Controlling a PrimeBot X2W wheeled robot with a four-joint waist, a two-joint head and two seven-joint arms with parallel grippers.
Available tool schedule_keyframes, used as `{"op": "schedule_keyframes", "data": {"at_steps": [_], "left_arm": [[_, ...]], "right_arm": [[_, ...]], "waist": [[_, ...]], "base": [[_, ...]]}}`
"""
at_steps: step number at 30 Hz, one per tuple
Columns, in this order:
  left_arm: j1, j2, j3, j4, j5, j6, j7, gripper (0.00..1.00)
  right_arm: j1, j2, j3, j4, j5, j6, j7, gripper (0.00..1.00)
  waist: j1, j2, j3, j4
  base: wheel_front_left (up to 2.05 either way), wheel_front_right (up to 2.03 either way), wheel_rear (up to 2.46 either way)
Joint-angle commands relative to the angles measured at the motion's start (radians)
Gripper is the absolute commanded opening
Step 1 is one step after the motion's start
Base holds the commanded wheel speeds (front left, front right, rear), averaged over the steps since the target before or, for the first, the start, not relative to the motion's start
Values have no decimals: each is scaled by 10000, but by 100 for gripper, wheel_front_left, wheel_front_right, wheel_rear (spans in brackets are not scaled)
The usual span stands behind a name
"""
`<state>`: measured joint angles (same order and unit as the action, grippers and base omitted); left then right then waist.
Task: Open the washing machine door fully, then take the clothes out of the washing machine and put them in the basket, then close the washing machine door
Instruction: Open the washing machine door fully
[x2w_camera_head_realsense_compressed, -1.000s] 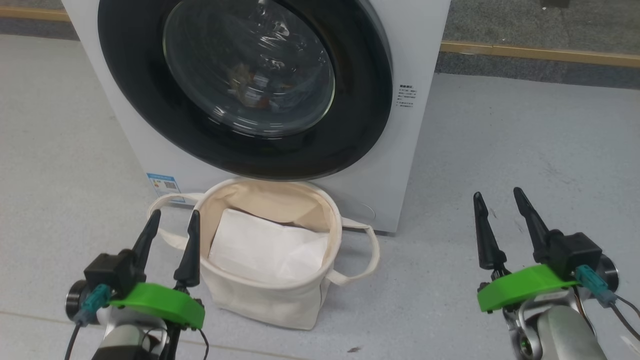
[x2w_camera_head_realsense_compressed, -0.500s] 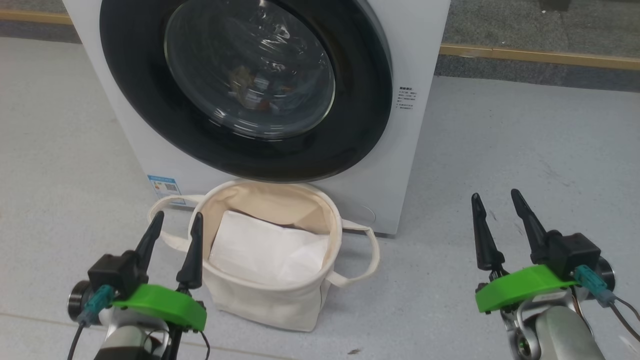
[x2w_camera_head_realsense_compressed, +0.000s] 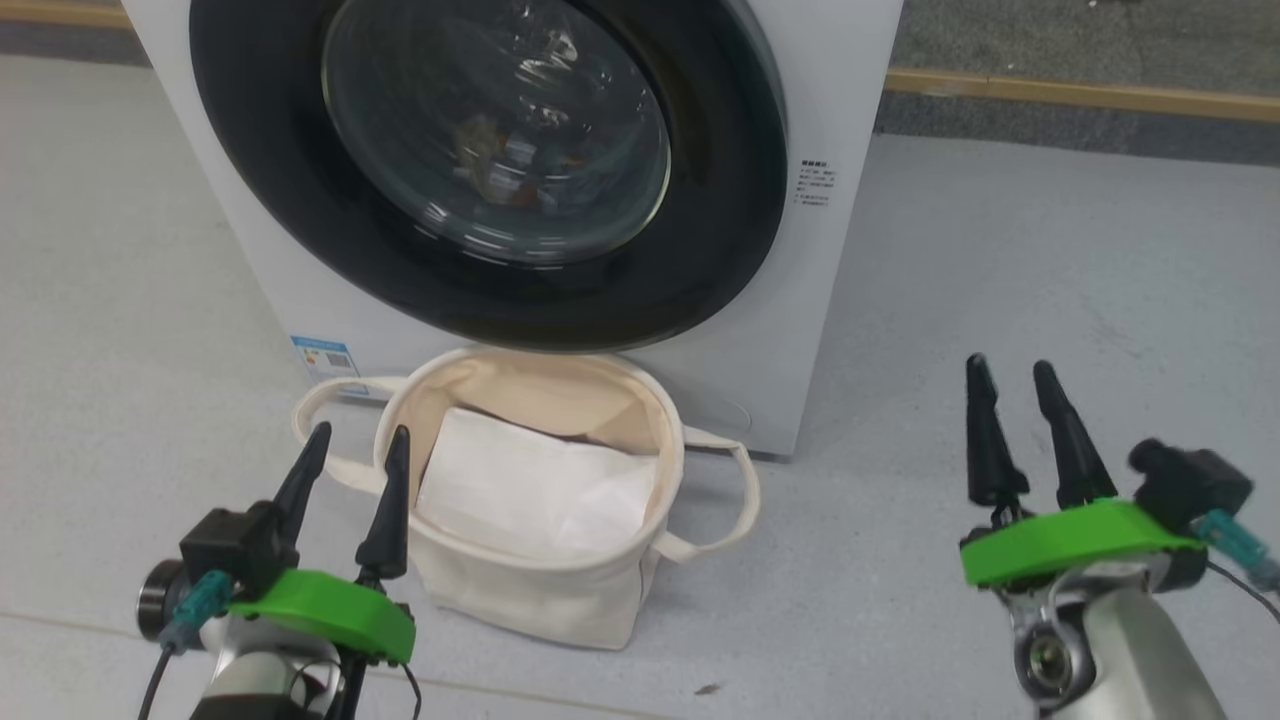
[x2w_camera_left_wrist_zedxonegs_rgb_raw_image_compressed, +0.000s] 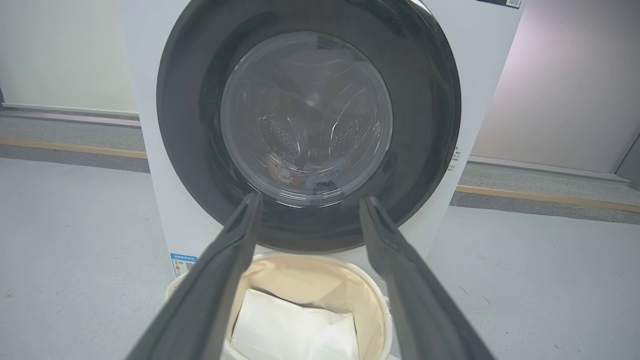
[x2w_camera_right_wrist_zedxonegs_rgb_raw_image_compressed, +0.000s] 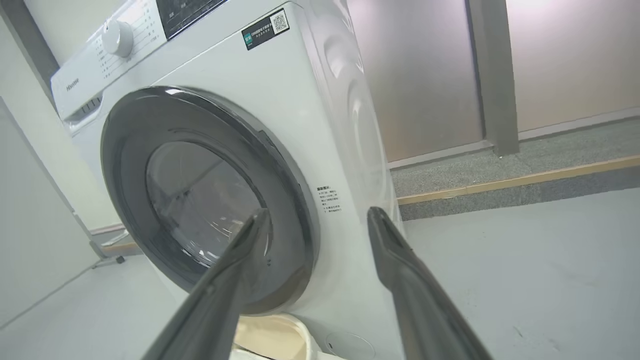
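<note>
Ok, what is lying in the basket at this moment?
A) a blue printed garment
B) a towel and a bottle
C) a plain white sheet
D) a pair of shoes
C: a folded white sheet lies inside the cream canvas basket, and the washing machine door behind it is shut.

**One brand name legible, the rest too small**

We read "Hisense" on the top panel (x2w_camera_right_wrist_zedxonegs_rgb_raw_image_compressed: 87, 75) of the washing machine (x2w_camera_right_wrist_zedxonegs_rgb_raw_image_compressed: 300, 100). We cannot make out the black QR-code sticker (x2w_camera_right_wrist_zedxonegs_rgb_raw_image_compressed: 265, 29) near its top corner, the small printed notice (x2w_camera_right_wrist_zedxonegs_rgb_raw_image_compressed: 330, 200) on its front, or the blue label (x2w_camera_head_realsense_compressed: 322, 357) low on its front.
</note>
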<state>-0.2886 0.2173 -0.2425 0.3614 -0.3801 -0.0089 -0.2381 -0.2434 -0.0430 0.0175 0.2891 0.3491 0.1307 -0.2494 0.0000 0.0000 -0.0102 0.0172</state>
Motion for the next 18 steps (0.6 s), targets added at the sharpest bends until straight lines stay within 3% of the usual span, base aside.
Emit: {"op": "schedule_keyframes", "data": {"at_steps": [1,2,4,8,11,12,18], "left_arm": [[-469,252,330,-371,-49,69,-41,100],[-461,243,313,-387,-63,60,-43,100],[-456,232,286,-430,-92,48,-40,100],[-538,182,217,-488,-114,38,-47,100],[-611,128,163,-497,-115,27,-68,100],[-611,128,163,-497,-115,27,-68,100],[-799,-43,47,-409,-118,-37,-135,100]], "right_arm": [[-664,-72,251,-145,667,0,-124,19],[-793,-72,262,-6,1034,0,-124,6],[-1137,-74,255,343,1770,0,-123,0],[-2105,-507,91,871,3967,0,457,0],[-2889,-699,-495,1176,6869,0,2051,0],[-2889,-699,-495,1176,6869,0,2051,0],[-4733,-2054,-1132,2175,9470,0,4843,0]], "waist": [[0,0,97,21],[0,0,142,25],[0,0,299,41],[0,0,672,186],[0,0,938,335],[0,0,938,335],[0,0,1562,721]], "base": [[0,0,0],[0,0,0],[0,0,0],[0,0,0],[0,0,0],[0,0,0],[0,0,0]]}}
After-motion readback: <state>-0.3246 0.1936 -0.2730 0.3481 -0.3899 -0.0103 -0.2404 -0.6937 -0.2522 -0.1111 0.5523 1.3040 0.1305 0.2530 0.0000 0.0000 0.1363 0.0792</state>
